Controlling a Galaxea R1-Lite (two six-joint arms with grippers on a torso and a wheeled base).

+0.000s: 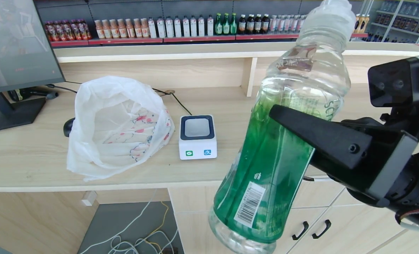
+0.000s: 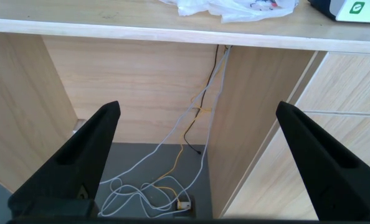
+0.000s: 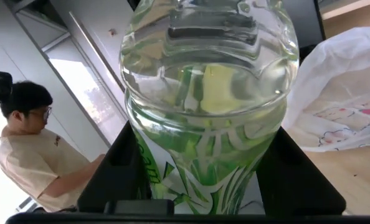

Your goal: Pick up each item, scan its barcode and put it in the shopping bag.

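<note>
- The bottle (image 1: 276, 169), clear plastic with a green label, is clamped in the right tool (image 3: 208, 143); one finger is pressed on each side of its middle.
- In the head view the bottle is held in the air in front of the table (image 1: 26, 155), touching nothing else. It is tilted, with the cap towards 1 o'clock and the base towards 7 o'clock.
- A barcode (image 1: 250, 204) is printed low on the label, near the base, and is turned towards the head camera.
- The scanner (image 1: 197, 137), a small white box with a dark-framed window on top, is set on the table at about 9 o'clock from the bottle's middle, apart from it.
- The shopping bag (image 1: 117, 127), white and crumpled with its mouth open, is placed just beside the scanner at its 9 o'clock. A red and pink print is seen on its inner side.
- The left tool (image 2: 199, 112) is spread wide with nothing between its fingers. It is held higher than the table top and is pointed into the open space under the table.
- Loose cables (image 2: 154, 186) are strewn on the floor in that space.
- A dark mouse (image 1: 68, 127) is half hidden at the bag's 9 o'clock side, and a monitor (image 1: 17, 46) is stood at the bag's 10 o'clock.
- Rows of drinks (image 1: 160, 28) are lined up on a shelf behind the table, at 12 o'clock.
</note>
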